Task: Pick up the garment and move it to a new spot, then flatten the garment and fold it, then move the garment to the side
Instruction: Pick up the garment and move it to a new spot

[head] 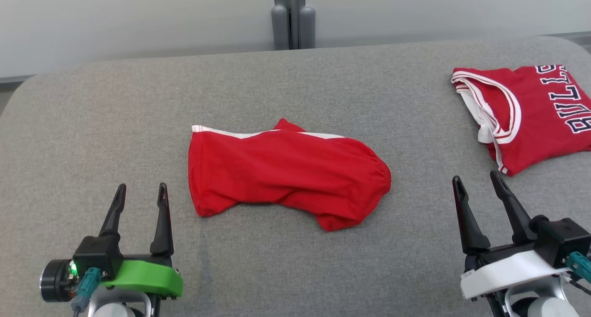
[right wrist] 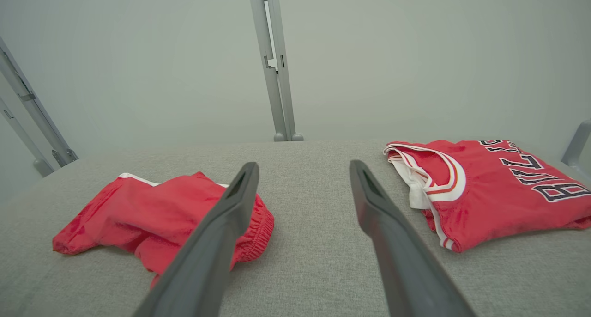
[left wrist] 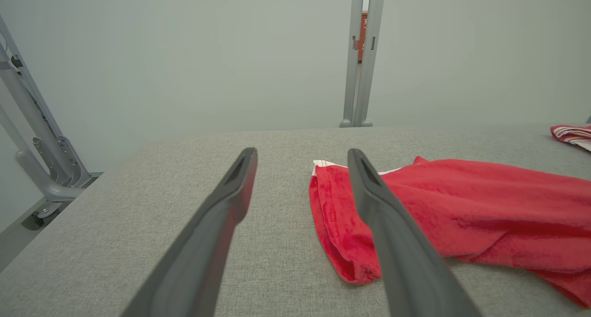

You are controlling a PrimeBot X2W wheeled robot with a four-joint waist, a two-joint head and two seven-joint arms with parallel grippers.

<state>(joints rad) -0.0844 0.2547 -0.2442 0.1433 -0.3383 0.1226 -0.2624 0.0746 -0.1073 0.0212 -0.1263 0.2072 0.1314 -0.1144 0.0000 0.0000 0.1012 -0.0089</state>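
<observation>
Left tool (head: 142,186): jaws spread wide, nothing between them; two long dark matte fingers, tapered, slotted near the tips; glossy green moulded bracket (head: 143,277) at the base.
Right tool (head: 476,176): spread just as wide, empty; same slim dark fingers on a white moulded bracket (head: 508,273).
Placement: left tool at the near left of the tabletop (head: 295,76), right tool at the near right, both apart from the cloth.
Garment (head: 286,173): soft red cloth, rumpled and creased, lying mid-tabletop between the two tools; stitched open hem at its left end, gathered elastic band at its right end, white stripe along the far edge.
Jersey (head: 531,118): red, folded flat, white-and-red banded trim, dark block letters outlined in white; far right, beyond the right tool, well apart from the garment.
Tabletop: grey woven cover, coarse weave, rounded corners.
Backdrop: smooth pale wall (head: 138,16); grey metal post (head: 292,16) with rounded feet at the far edge.
</observation>
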